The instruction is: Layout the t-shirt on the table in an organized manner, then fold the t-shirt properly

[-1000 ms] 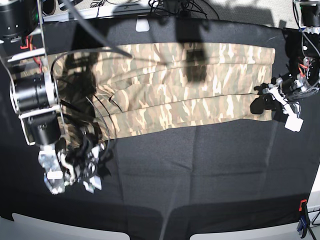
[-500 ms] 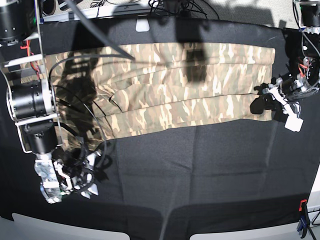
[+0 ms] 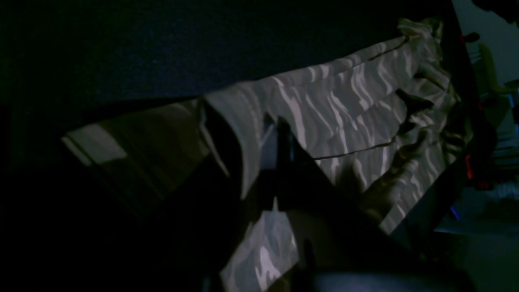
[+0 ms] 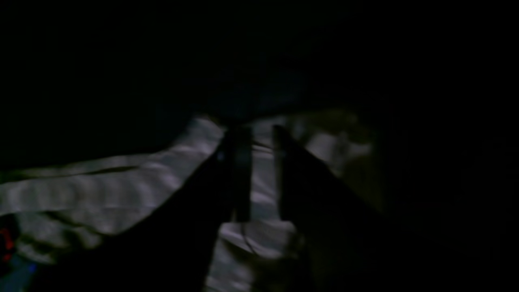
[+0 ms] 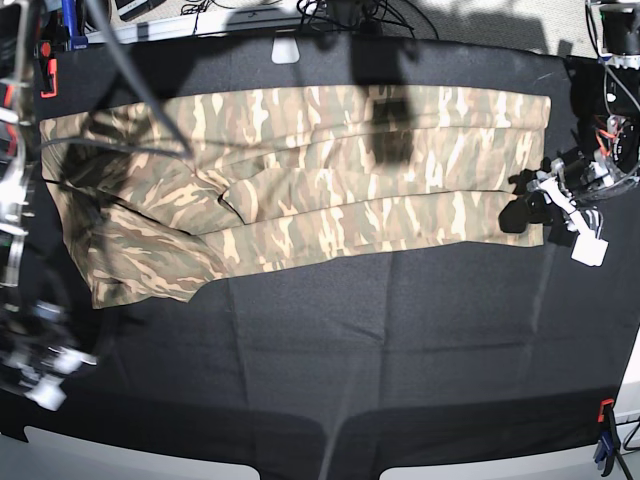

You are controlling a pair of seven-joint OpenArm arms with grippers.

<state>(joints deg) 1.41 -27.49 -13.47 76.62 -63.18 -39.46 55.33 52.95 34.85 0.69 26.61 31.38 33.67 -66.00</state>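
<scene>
Wrist views were very dark. Left gripper [image 5: 537, 197] pinched t-shirt [image 5: 300, 180] edge tight. Right gripper [image 4: 259, 134] blurry, fingers apart, grabbed nothing.

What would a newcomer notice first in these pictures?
The eye goes first to the camouflage t-shirt, laid as a long band across the far half of the black table. Next is the left end effector at the shirt's right end in the base view, its white tag beside it.
</scene>
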